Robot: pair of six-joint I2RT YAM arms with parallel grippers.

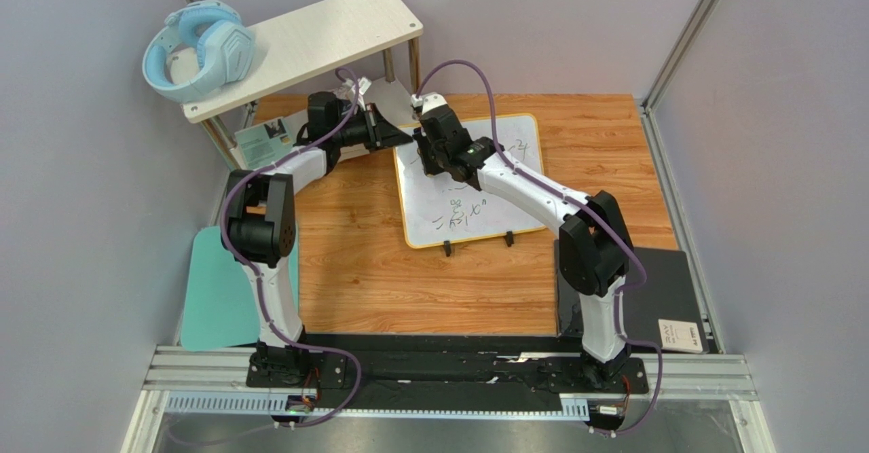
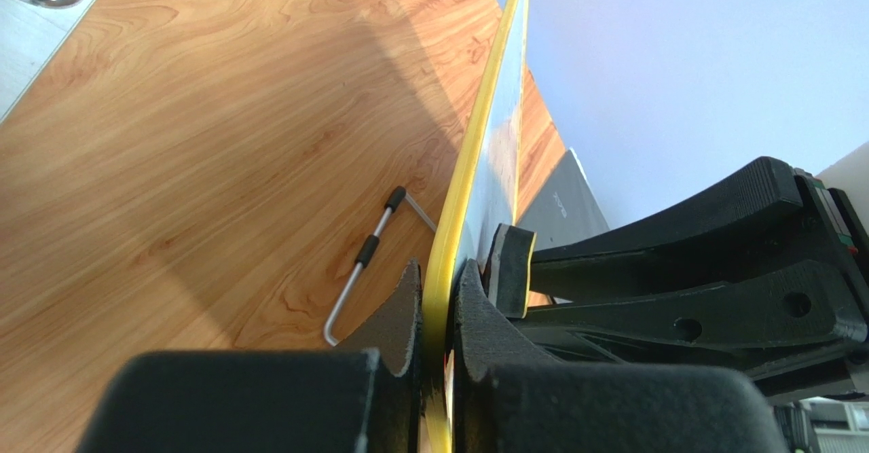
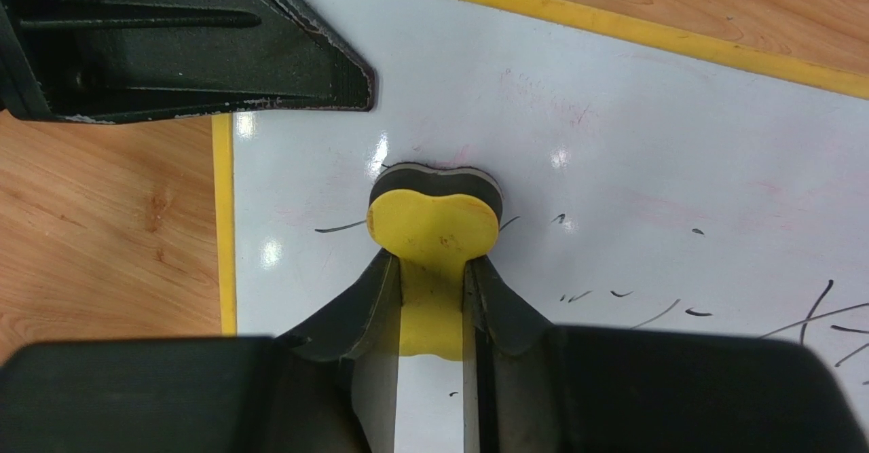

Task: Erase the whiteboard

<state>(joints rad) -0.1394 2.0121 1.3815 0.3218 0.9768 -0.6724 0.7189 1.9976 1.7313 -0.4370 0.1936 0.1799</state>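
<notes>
Wood-grain desk (image 1: 357, 280): left gripper (image 2: 439, 282) clamps the yellow-framed whiteboard (image 1: 428, 219); right gripper (image 3: 433, 268) pinches a yellow foam eraser (image 3: 433, 224), seemingly mid-wipe; next, sweep the dark marks (image 3: 612, 295) beside it.

Whiteboard (image 1: 449, 219) on table (image 1: 357, 270) centre, eraser (image 3: 433, 227) on it, shelf (image 1: 326, 25) behind left, headphones (image 1: 219, 51) on shelf, mat (image 1: 209, 295) near left
</notes>
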